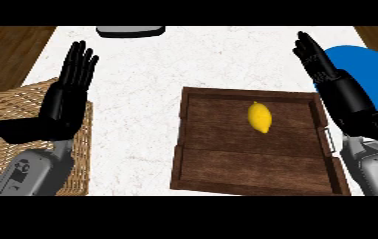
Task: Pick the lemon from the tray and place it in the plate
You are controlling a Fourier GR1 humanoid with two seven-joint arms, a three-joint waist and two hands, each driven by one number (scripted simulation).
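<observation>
Both hands are flat, fingers straight, holding nothing: we see the left hand (66,100) over the wicker basket (26,100) and the right hand (336,85) by the tray (244,168)'s right rim, partly hiding the blue plate (360,58). The lemon (259,117) lies loose in the tray, upper middle, untouched. Risks we'd flag: the lemon rolling away from closing fingers, or the forearm clipping the tray wall and shoving it.

Bare worktop (140,88) left of and beyond the tray (244,160); inside it, low walls ringing the lemon (259,117), open overhead
</observation>
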